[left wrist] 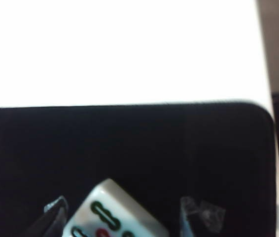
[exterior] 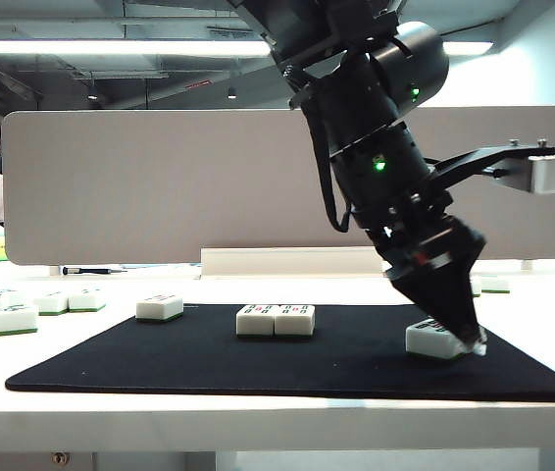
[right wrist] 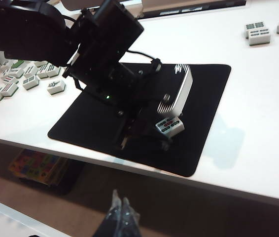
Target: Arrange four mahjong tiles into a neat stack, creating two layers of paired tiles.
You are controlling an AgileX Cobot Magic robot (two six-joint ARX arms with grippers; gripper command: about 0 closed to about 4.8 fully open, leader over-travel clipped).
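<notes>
The white table [exterior: 258, 417] carries a black rectangular fabric mat [exterior: 209, 363]. Over the mat's right end in the exterior view, the big black left arm [exterior: 376, 147] leans down steeply, and its left gripper [exterior: 457, 339] ends right at a small white mahjong tile with a thin green base [exterior: 432, 340]. From the left wrist camera that tile [left wrist: 112, 215] lies on the mat between the two fingers [left wrist: 201, 215], face up with green and red marks showing. The fingers stand spread, one on each side, with dark gaps between them and the tile's edges, so they do not look to be pinching it.

Near the middle of the mat, two more white tiles [exterior: 276, 320] sit side by side, touching, as a flat pair. A fourth white tile [exterior: 160, 307] rests alone just off the mat's left edge, well apart from the pair. Further white tiles [exterior: 11, 319] lie loose on the table beyond the mat's left end.

The right gripper [right wrist: 119, 210] hangs beyond the table's near edge, well apart from the mat, its pale fingers pressed together on nothing.
</notes>
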